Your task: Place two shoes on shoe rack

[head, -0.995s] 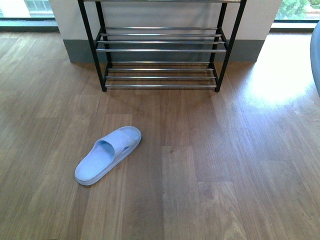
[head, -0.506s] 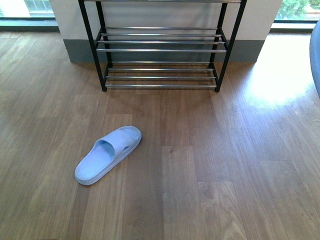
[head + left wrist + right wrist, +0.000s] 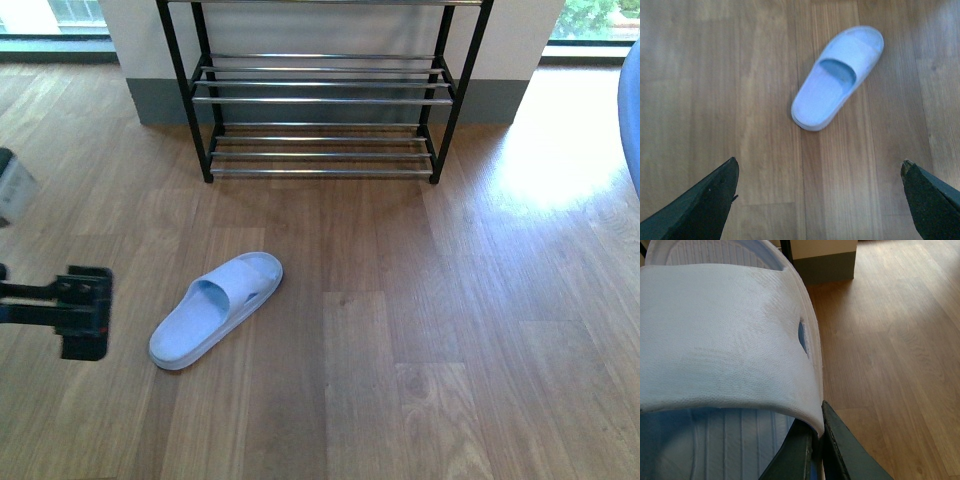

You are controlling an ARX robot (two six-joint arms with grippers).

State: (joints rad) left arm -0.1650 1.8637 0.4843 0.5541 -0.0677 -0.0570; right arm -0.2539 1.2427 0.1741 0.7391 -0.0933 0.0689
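Wood floor point(image 3: 470, 340) throughout; rack point(image 3: 320, 100) is set against the far wall. One pale blue slide point(image 3: 215, 310) is laid sole down on the floor, well in front of the rack, toe angled toward it. Left gripper point(image 3: 85, 312) is held near the heel, apart from it, jaws spread wide, nothing gripped. Right gripper point(image 3: 817, 452): jaws closed on the side edge of a second slide point(image 3: 725, 340), held clear of the floor

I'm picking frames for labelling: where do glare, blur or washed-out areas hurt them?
Front view: sharp, but sunlight glares off the floor right of the shoe rack. Left wrist view: soft overall, floor slide slightly blurred. Right wrist view: held slide fills the frame, its strap washed pale.
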